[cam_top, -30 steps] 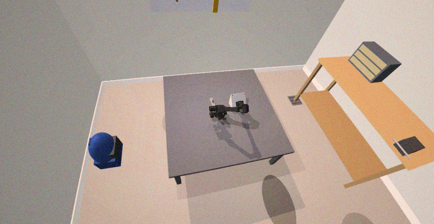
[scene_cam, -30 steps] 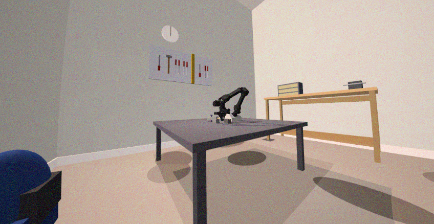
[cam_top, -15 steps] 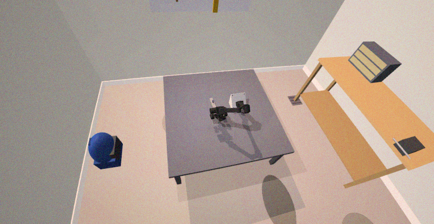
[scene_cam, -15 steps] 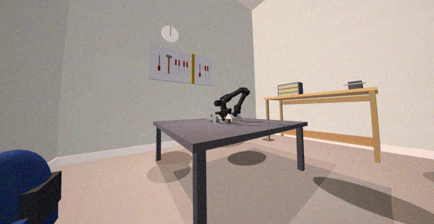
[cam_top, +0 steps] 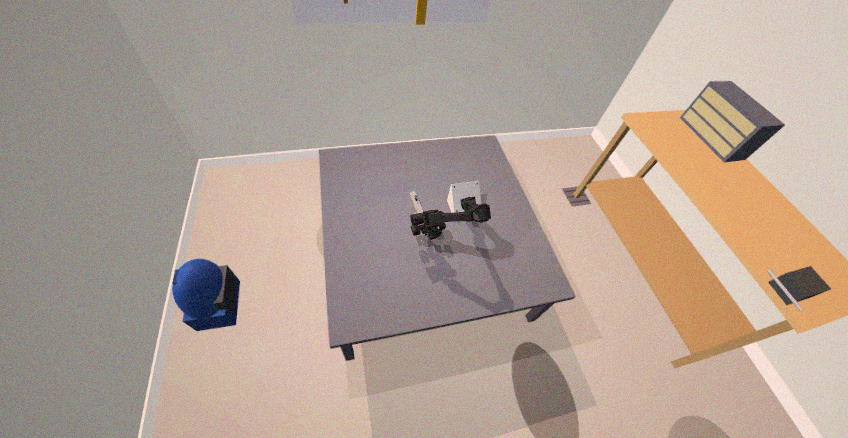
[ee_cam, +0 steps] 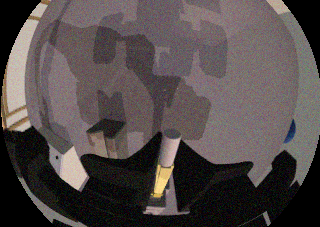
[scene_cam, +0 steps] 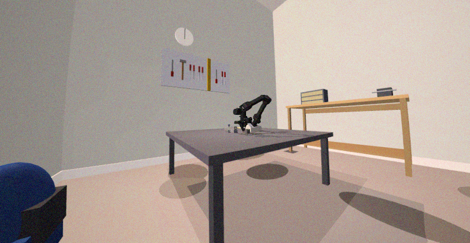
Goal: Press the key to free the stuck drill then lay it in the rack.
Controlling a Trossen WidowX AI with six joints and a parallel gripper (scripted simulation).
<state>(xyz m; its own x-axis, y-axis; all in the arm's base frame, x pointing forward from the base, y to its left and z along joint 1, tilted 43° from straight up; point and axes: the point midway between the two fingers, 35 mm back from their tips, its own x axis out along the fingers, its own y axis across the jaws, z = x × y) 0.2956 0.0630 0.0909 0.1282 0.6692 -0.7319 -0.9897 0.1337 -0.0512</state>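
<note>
My gripper [ee_cam: 165, 136] [scene_cam: 243, 128] is shut on the drill, low over the table. The drill [ee_cam: 163, 177] shows in the wrist view as a grey cylinder with a yellow part between the dark fingers. A dark-topped notched block [ee_cam: 109, 129], which may be part of the rack, stands left of the fingers in that view. A narrow pale piece [cam_top: 415, 200] lies beside the arm in the top view; I cannot tell if it is the key's fixture. The key is not distinguishable. The drill's far end is partly hidden by the fingers.
The dark table [cam_top: 380, 291] [scene_cam: 184, 141] carries the arm. A white box [cam_top: 465, 191] [ee_cam: 72, 171] stands by the arm's base. Small blocks sit near the gripper in the exterior view. A wooden bench [cam_top: 702, 154] [scene_cam: 349, 102] stands off to the right.
</note>
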